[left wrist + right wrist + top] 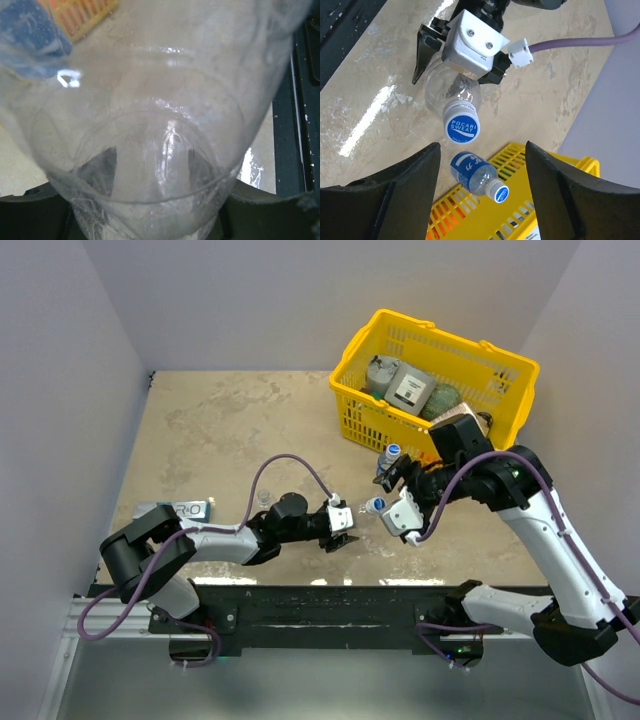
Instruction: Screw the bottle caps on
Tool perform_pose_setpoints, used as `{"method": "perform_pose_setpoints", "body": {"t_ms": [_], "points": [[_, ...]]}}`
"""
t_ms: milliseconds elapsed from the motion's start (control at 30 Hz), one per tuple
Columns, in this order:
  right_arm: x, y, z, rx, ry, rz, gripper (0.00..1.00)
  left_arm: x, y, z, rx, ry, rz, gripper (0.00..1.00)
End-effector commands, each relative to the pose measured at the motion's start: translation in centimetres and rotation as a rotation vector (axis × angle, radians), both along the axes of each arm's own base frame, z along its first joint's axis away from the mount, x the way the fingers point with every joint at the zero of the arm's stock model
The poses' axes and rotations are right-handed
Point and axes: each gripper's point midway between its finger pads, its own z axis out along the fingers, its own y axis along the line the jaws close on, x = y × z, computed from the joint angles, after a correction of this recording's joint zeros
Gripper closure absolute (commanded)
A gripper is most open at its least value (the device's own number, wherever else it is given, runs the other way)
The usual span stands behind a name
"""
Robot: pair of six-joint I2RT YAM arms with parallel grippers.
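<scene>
Gripping a capped bottle (451, 95) sideways is the left end effector (341, 525).

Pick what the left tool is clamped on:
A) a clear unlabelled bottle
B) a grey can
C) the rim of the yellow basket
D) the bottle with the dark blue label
A: the left tool is shut on the clear unlabelled bottle, whose body fills the left wrist view, while the blue-labelled bottle stands free beside the yellow basket.
</scene>
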Motion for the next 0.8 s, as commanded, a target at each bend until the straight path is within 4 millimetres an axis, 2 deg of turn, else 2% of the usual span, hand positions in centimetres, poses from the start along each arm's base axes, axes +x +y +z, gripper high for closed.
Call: {"method": "perform_pose_setpoints", "body": {"t_ms": [0, 233, 767], "points": [[-2.0, -0.4, -1.3, -0.033, 0.032, 0.083, 0.32, 1.1, 0.0, 2.1, -0.044, -0.044, 0.029, 1.0], [-2.4, -0.4, -3.1, -0.071, 0.055, 0.112, 0.38, 1.4, 0.0, 2.1, -0.039, -0.063, 0.034, 1.0], [-1.7, 0.6, -4.4, -0.116, 0.105, 0.132, 0.59, 2.2, 0.1, 2.3, -0.029, -0.107, 0.052, 1.0]]}}
